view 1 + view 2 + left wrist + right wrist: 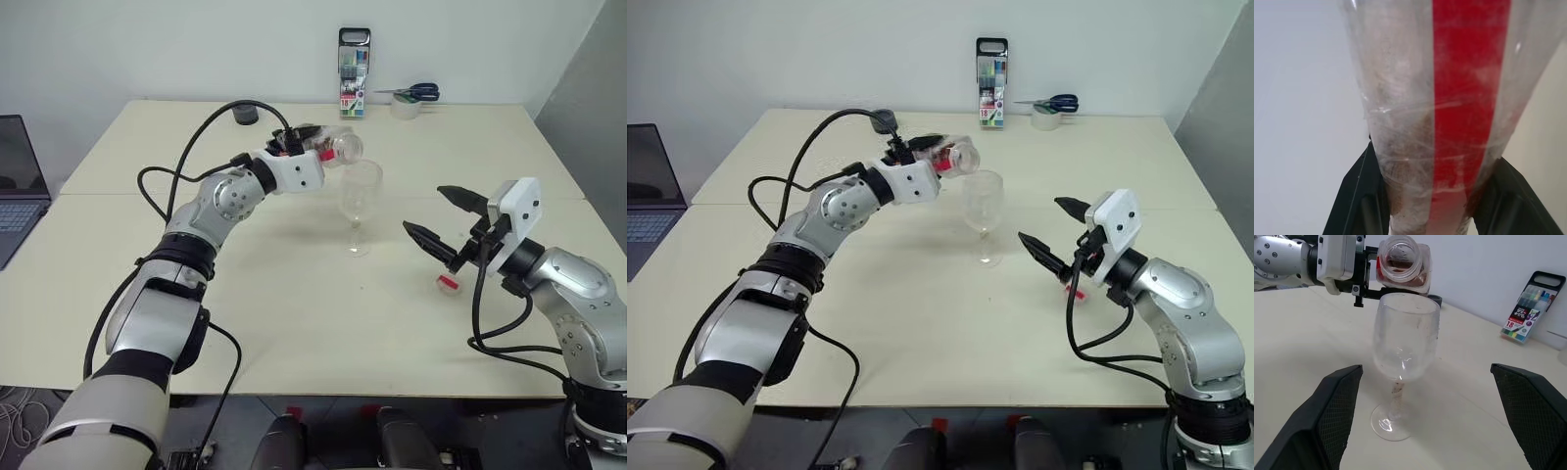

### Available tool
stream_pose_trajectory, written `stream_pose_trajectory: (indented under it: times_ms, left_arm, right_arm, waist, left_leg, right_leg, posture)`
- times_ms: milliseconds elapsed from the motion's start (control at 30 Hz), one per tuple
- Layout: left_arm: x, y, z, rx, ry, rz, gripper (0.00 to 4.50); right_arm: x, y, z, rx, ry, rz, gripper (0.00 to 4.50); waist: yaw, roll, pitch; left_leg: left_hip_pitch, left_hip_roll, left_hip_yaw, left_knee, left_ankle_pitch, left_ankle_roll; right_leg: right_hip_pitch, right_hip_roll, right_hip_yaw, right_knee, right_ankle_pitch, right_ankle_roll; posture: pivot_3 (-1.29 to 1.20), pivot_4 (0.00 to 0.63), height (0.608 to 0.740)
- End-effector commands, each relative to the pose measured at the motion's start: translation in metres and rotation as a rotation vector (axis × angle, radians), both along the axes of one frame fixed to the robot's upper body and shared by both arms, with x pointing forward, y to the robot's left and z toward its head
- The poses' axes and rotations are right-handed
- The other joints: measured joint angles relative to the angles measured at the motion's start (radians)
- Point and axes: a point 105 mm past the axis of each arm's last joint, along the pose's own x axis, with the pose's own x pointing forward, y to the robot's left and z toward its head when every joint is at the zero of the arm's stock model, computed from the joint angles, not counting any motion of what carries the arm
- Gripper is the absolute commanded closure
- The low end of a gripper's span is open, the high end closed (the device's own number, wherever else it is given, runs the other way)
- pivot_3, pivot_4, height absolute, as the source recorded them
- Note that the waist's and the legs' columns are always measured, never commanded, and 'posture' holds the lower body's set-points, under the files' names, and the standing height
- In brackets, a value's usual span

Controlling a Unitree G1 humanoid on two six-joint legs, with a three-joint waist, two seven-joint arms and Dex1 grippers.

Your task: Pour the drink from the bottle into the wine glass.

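— Where was the bottle at that moment?

— I had it in my left fingers, which were clamped tight on its body, one on each side. It lay tipped almost flat, its open mouth just above the rim of the wine glass and turned toward it. The red label strip ran along its side.

— And the drink?

— A reddish-brown pool of the drink sat low inside the bottle, near the neck. The bowl of the wine glass looked clear; I could not tell whether any had reached it.

— Where did the glass stand?

— Upright on the table, near its middle, with its foot flat on the top.

— Your other side?

— My right fingers were spread wide with nothing between them, off to the right of the wine glass and pointed toward it. A small red cap lay on the table just below them, to the right of the glass.

— Anything behind?

— A marker case stood beyond the wine glass at the far edge, with scissors beside it.
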Motion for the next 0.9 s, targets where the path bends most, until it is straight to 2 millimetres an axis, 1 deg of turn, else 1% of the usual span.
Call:
stream_pose_trajectory:
  times_ms: [33,267,533,667,900]
  left_arm:
    - [-0.001,-0.001,0.028,-0.019,-0.095,-0.008,2.83]
    - [0.001,-0.003,0.031,0.015,-0.127,0.001,2.83]
    - [0.003,-0.005,0.037,0.06,-0.178,0.013,2.83]
    - [0.003,-0.005,0.042,0.076,-0.208,0.017,2.83]
    - [0.003,-0.005,0.048,0.111,-0.249,0.022,2.83]
  right_arm:
    - [-0.008,0.001,0.015,0.023,-0.062,0.016,0.0]
    - [-0.017,0.005,0.018,0.019,-0.057,0.076,0.0]
    - [-0.028,0.001,0.019,-0.005,-0.001,0.143,0.0]
    - [-0.031,-0.003,0.019,-0.006,0.015,0.139,0.0]
    - [-0.032,-0.003,0.018,-0.001,0.02,0.133,0.0]
  waist:
    - [0.0,0.0,0.0]
    - [0.0,0.0,0.0]
    - [0.0,0.0,0.0]
    - [0.0,0.0,0.0]
    - [0.0,0.0,0.0]
  left_leg:
    - [0.0,0.0,0.0,0.0,0.0,0.0]
    - [0.0,0.0,0.0,0.0,0.0,0.0]
    - [0.0,0.0,0.0,0.0,0.0,0.0]
    - [0.0,0.0,0.0,0.0,0.0,0.0]
    - [0.0,0.0,0.0,0.0,0.0,0.0]
  right_leg:
    - [0.0,0.0,0.0,0.0,0.0,0.0]
    - [0.0,0.0,0.0,0.0,0.0,0.0]
    - [0.0,0.0,0.0,0.0,0.0,0.0]
    - [0.0,0.0,0.0,0.0,0.0,0.0]
    - [0.0,0.0,0.0,0.0,0.0,0.0]
  posture:
    - [0.0,0.15,0.74]
    - [0.0,0.15,0.74]
    - [0.0,0.15,0.74]
    - [0.0,0.15,0.74]
    - [0.0,0.15,0.74]
